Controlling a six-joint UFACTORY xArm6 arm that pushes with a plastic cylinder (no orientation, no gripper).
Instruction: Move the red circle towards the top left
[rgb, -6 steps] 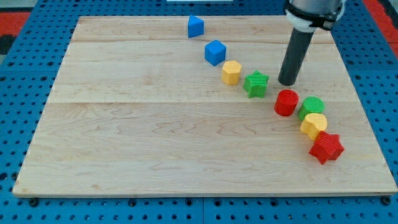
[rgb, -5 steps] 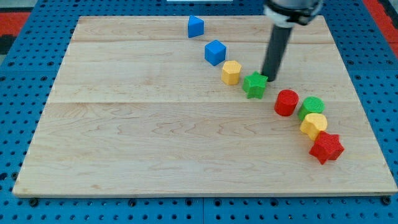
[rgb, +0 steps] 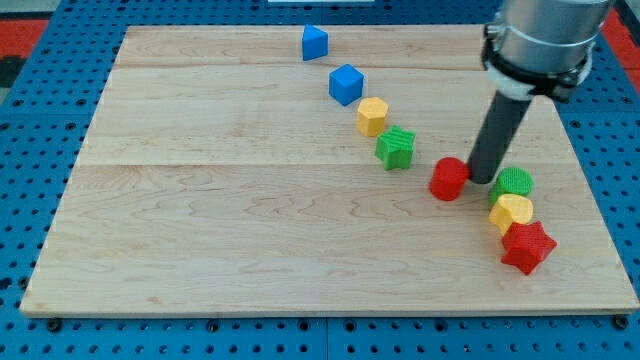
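The red circle (rgb: 448, 178) lies on the wooden board (rgb: 250, 230), right of centre. My tip (rgb: 483, 179) rests on the board right beside it, touching its right side. The green circle (rgb: 513, 183) is just to the right of my tip. The green star (rgb: 396, 148) sits up and to the left of the red circle, apart from it.
A yellow hexagon (rgb: 372, 116), a blue cube (rgb: 346, 84) and a blue block (rgb: 314, 42) run in a line toward the view's top. A yellow block (rgb: 512, 212) and a red star (rgb: 527, 247) lie below the green circle.
My tip swung left to the green star, then came back to the red circle's right side. The green star and red circle have both shifted left and down a little.
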